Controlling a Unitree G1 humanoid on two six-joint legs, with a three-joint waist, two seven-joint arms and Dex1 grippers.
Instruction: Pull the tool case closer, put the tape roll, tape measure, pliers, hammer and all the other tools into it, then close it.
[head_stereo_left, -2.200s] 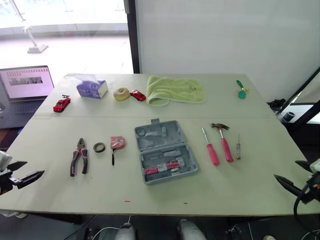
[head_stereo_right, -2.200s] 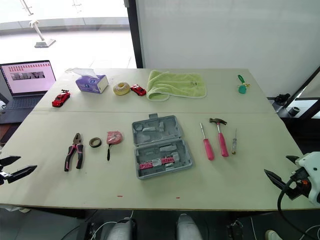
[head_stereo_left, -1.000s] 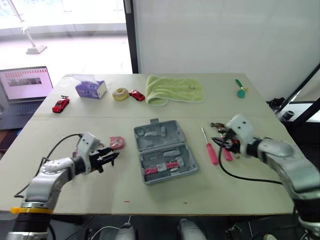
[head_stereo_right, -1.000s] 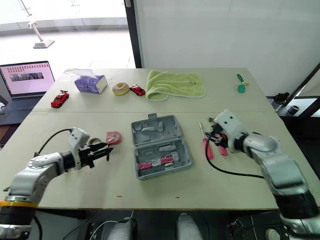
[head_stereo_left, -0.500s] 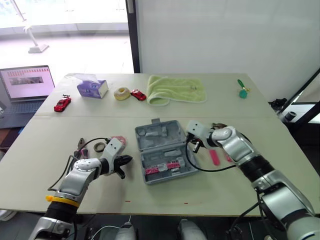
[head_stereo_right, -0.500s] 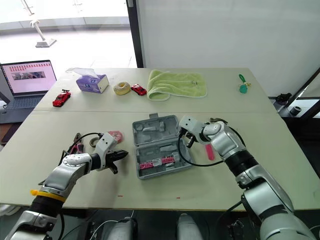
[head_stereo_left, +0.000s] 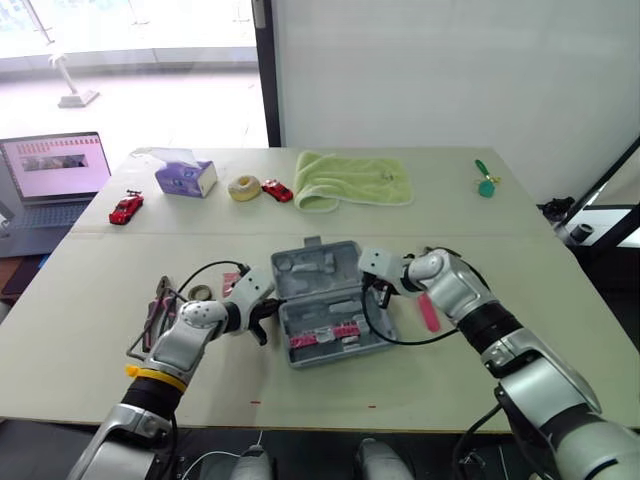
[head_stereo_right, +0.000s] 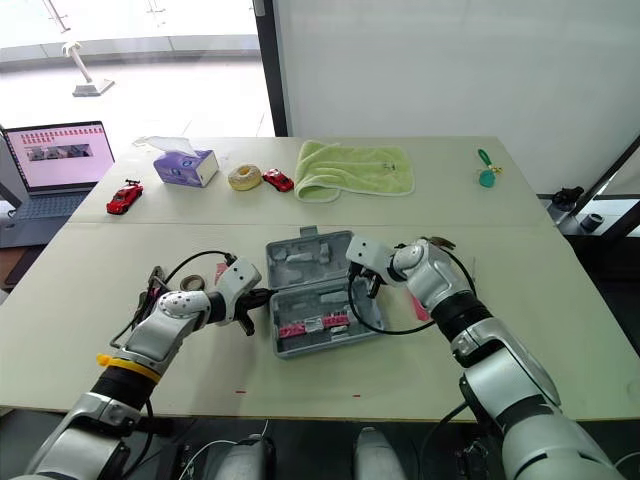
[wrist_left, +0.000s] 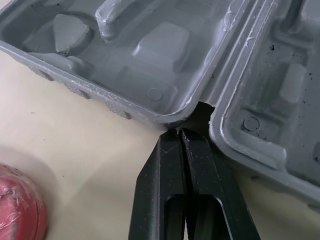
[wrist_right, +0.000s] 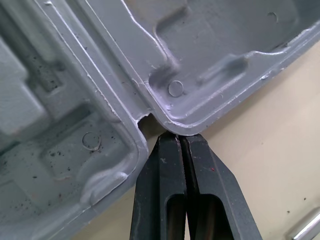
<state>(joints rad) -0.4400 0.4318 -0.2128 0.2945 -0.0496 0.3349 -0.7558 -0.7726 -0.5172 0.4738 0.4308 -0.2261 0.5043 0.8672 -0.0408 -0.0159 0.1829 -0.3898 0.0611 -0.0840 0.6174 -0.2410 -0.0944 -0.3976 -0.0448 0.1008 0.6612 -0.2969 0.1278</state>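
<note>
The table (head_stereo_left: 90, 330) is pale and wide; the grey tool case (head_stereo_left: 325, 300) lies open and flat on it at the middle, lid half toward the far side, tray half toward me, with a few pink-and-grey bits seated in the tray. A green towel (head_stereo_left: 350, 180) lies rumpled at the far edge; an open laptop (head_stereo_left: 55, 170) sits off the table's far-left corner; a purple tissue box (head_stereo_left: 185, 178) stands on the table near it.

My left gripper (wrist_left: 181, 134) is clenched, fingers pressed flat together with nothing between them; its tip touches the case's left side, right at the notch where the two halves hinge. My right gripper (wrist_right: 181, 137) is clenched the same way and empty; its tip meets the matching hinge notch on the case's right side, touching the rounded corner of one half.

The pliers (head_stereo_right: 152, 283) lie left of the case, partly behind my left arm; the pink-handled screwdriver (head_stereo_left: 428, 311) lies right of the case, just past my right forearm; the hammer (head_stereo_right: 438, 242) shows its head behind that arm. The pink tape measure (wrist_left: 20, 220) sits on the table near my left gripper, apart from the case; the small dark tape roll (head_stereo_left: 200, 292) lies between it and the pliers. Two red toy cars (head_stereo_left: 125, 208) (head_stereo_left: 277, 190) rest on the far half.
</note>
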